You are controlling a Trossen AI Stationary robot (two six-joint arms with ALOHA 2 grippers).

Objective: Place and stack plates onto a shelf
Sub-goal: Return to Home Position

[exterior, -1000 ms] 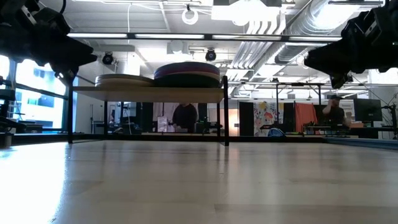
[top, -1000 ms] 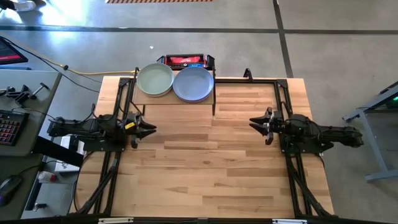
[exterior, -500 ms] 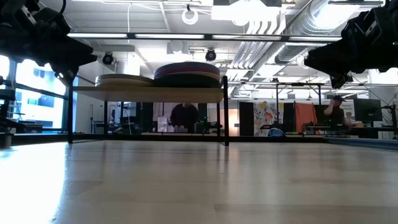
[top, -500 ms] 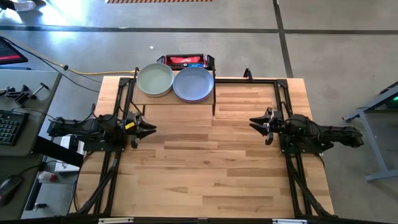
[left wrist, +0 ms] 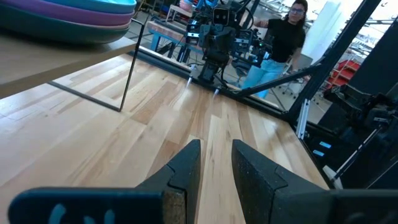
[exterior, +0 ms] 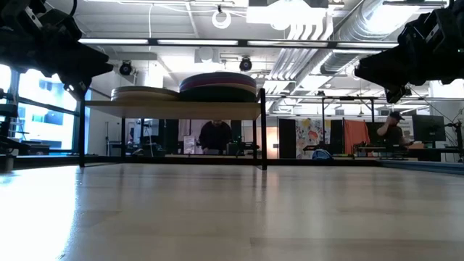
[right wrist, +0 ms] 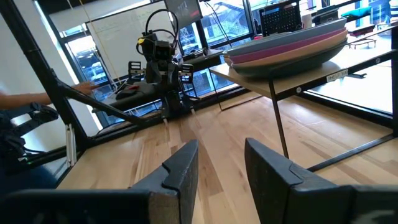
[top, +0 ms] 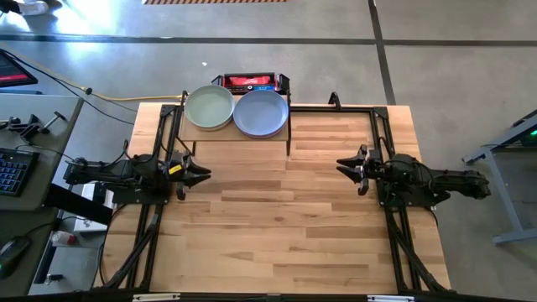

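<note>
Sage green on one side, pale blue on the other: two stacks of round matte plates sit side by side on the small light-wood shelf with thin black legs [top: 239,134], at the far edge of the table. The green-topped stack [top: 209,108] is the lower one. The blue-topped stack [top: 261,112] rises higher, showing teal, pink and purple layers underneath.

The plates look stiff and smooth, probably light enough for one gripper, and chippable if knocked. The raised rim is the only sensible place to pinch. A nested stack could slide if nudged sideways.

The left gripper [top: 201,173] hangs over the table's left side, fingers slightly parted on nothing. The right gripper [top: 342,164] mirrors it opposite, fingers apart and equally empty. Only the right one is well away from the shelf.

The pale plank tabletop [top: 277,226] looks flat and dry. Beyond it is an open workshop, where a person [exterior: 215,136] stands behind the shelf.
</note>
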